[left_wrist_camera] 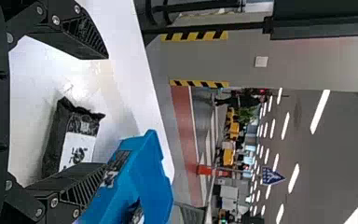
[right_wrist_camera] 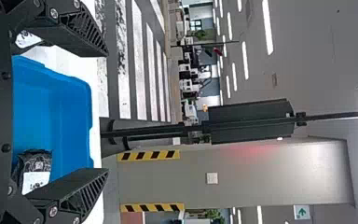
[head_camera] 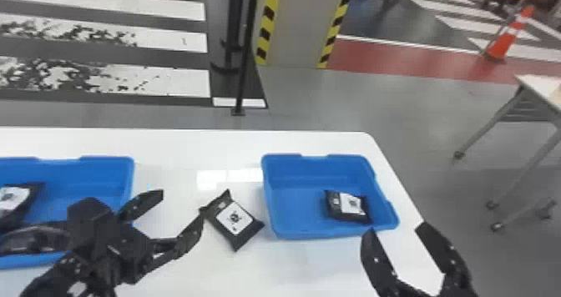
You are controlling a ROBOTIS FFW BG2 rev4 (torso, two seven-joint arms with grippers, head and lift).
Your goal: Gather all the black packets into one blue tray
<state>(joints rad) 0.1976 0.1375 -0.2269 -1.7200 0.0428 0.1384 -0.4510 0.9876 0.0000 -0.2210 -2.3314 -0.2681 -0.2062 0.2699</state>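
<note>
Black packet (head_camera: pixel 234 220) loose on the worktop (head_camera: pixel 179 144), between the left tray (head_camera: pixel 104 172) and the right tray (head_camera: pixel 309 232); packet 2 (head_camera: pixel 14 199) lies in the left, packet 3 (head_camera: pixel 348 204) in the right! Your left hand (head_camera: pixel 181 205) hangs wide open, empty, near that loose packet. Close too high and you might pinch only a corner and drop it; swing across carelessly and you could clip your empty, wide-open right hand (head_camera: pixel 395 228).
</note>
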